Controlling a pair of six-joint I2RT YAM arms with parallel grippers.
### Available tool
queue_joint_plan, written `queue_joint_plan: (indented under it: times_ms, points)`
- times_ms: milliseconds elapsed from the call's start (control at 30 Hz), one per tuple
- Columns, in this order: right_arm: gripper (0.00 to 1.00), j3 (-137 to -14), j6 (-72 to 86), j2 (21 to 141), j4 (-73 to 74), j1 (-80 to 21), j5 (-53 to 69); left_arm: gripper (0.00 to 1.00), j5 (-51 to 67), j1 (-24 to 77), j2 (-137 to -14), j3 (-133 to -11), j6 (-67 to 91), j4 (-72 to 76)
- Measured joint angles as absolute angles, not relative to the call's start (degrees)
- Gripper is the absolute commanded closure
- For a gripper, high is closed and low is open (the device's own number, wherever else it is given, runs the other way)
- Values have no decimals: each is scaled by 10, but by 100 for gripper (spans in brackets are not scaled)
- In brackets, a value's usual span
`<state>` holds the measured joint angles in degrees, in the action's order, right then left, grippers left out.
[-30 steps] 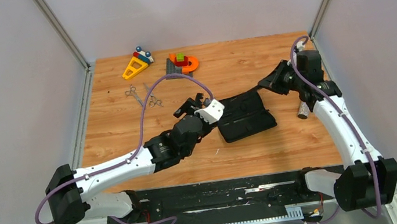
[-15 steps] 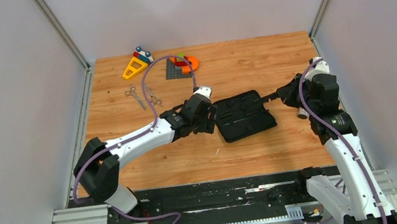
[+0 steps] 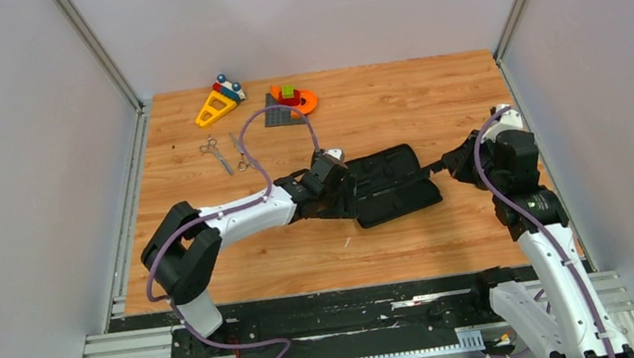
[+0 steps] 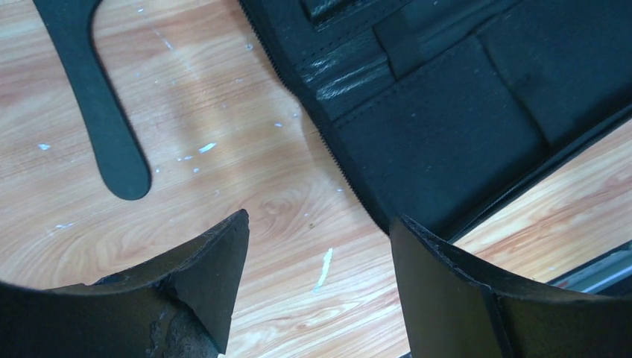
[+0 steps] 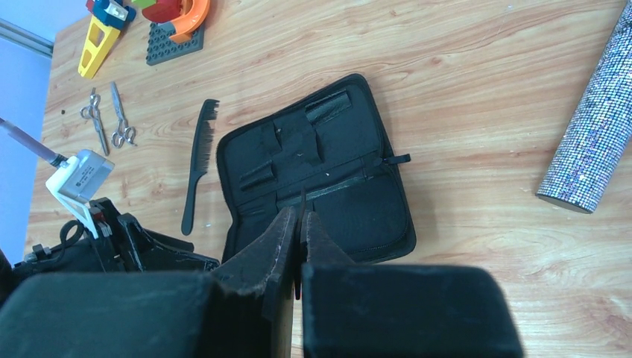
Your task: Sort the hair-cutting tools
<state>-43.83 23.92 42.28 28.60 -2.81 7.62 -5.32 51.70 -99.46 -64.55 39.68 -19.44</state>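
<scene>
Two silver scissors (image 3: 216, 152) (image 3: 241, 152) lie side by side at the back left, also in the right wrist view (image 5: 95, 112) (image 5: 121, 123). The black comb (image 5: 200, 160) lies left of the open black case (image 5: 320, 179). Its handle shows in the left wrist view (image 4: 97, 97), and my left arm hides it in the top view. My left gripper (image 3: 353, 198) (image 4: 317, 261) is open and empty, low over the wood at the near left edge of the case (image 4: 462, 97). My right gripper (image 3: 448, 163) (image 5: 300, 224) is shut on a thin black thing, held up above the table.
Colourful toy blocks (image 3: 219, 105) (image 3: 291, 100) sit at the back of the table. A glittery tube (image 5: 596, 134) lies right of the case. The side rails and walls close in left and right.
My left arm has stretched out and lowered its open gripper to the case's left edge. My right arm has drawn back toward the near side and still holds a thin black thing up above the table.
</scene>
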Motion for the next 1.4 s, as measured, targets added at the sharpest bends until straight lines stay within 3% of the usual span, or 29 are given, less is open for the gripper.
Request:
queue_joint_plan:
  times_ms: [233,367,700,833,1400]
  points:
    - [100,-438,228,425,287,-28,85,22,-40,513,-1021,-677,431,-171]
    - [100,-439,216,439,287,-28,88,27,-31,512,-1054,-687,438,-168]
    - [100,-439,187,467,289,-28,119,62,-41,512,-1084,-690,437,-173]
    - [100,-437,187,472,288,-28,128,70,-57,512,-1090,-694,430,-176]
    - [100,-371,234,484,291,-19,175,78,-174,504,-1091,-698,356,-186]
